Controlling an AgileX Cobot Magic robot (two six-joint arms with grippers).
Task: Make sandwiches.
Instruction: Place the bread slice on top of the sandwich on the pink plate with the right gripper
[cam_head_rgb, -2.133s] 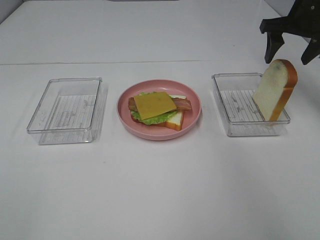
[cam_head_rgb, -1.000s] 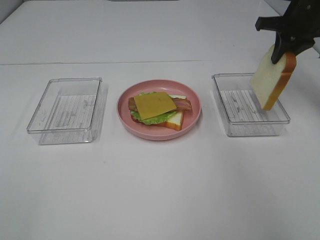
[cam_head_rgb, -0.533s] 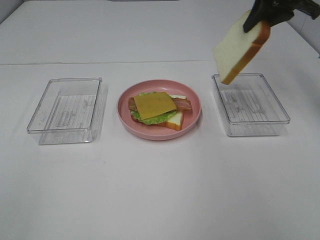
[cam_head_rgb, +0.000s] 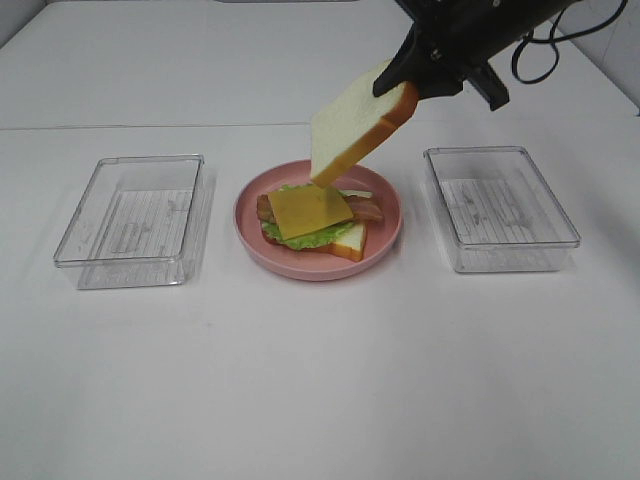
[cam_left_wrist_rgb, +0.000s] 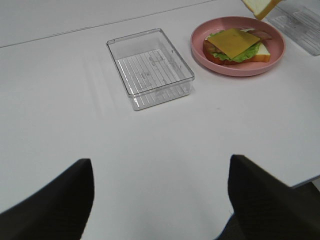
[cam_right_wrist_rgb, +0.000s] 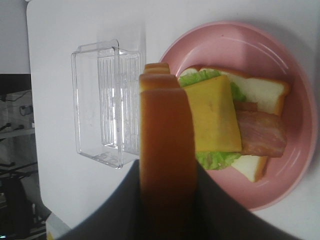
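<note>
On the pink plate (cam_head_rgb: 385, 232) lies an open stack: a bread slice (cam_head_rgb: 352, 241), green lettuce (cam_head_rgb: 305, 239), bacon (cam_head_rgb: 367, 209) and a yellow cheese slice (cam_head_rgb: 308, 210) on top. My right gripper (cam_head_rgb: 408, 82) is shut on a second bread slice (cam_head_rgb: 352, 125) and holds it tilted in the air just above the plate's far side. In the right wrist view the held slice (cam_right_wrist_rgb: 165, 130) shows edge-on over the cheese (cam_right_wrist_rgb: 214, 115) and plate (cam_right_wrist_rgb: 295, 100). My left gripper (cam_left_wrist_rgb: 160, 200) is open and empty, far from the plate (cam_left_wrist_rgb: 200, 47), over bare table.
One clear plastic tray (cam_head_rgb: 130, 215) stands left of the plate and another clear tray (cam_head_rgb: 500, 205) right of it; both hold nothing. The left tray also shows in the left wrist view (cam_left_wrist_rgb: 150, 67) and the right wrist view (cam_right_wrist_rgb: 102, 105). The table is white.
My right gripper took the bread slice out of the right tray, lifted it and carried it left, from above the tray to above the plate. The stack on the plate has not moved.
</note>
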